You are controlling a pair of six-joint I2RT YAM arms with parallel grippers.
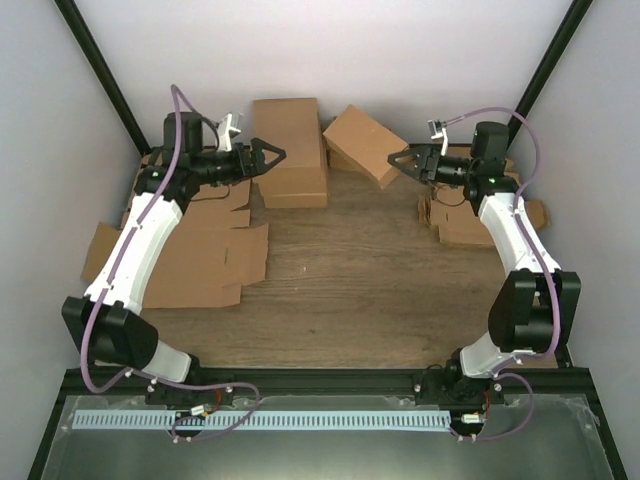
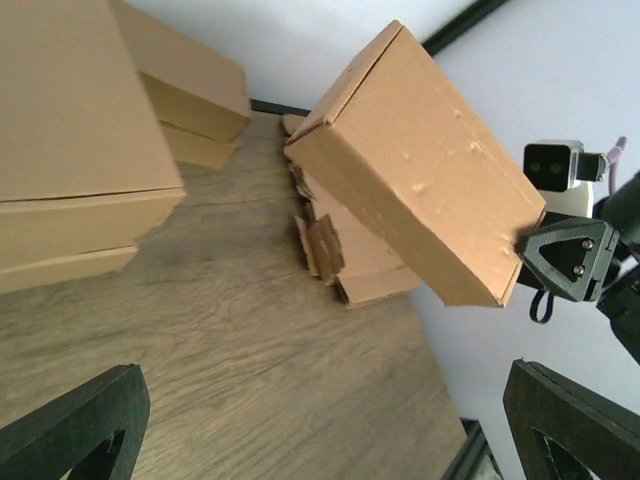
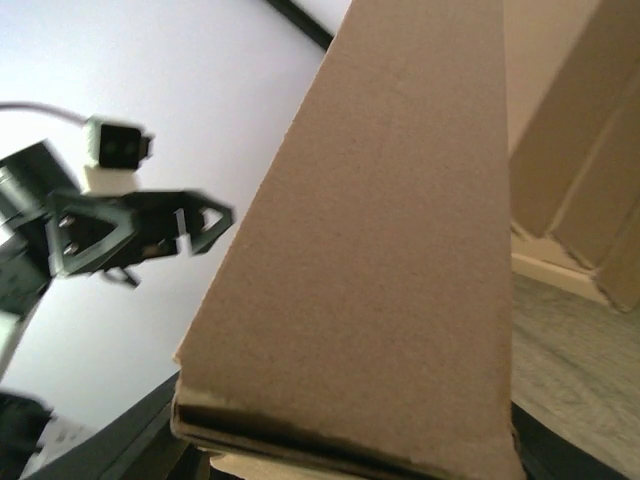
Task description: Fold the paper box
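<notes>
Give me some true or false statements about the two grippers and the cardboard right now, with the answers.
1. The right gripper grips the paper box. True.
2. The left gripper also clamps that box. False: it is open, empty and apart from it.
3. The held box is a flat, unfolded piece. False: it is folded into a closed box shape.
4. Flat cardboard sheets lie under the left arm. True.

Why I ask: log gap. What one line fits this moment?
right gripper: shut on closed brown cardboard box, tilted | left gripper: open, empty
</notes>
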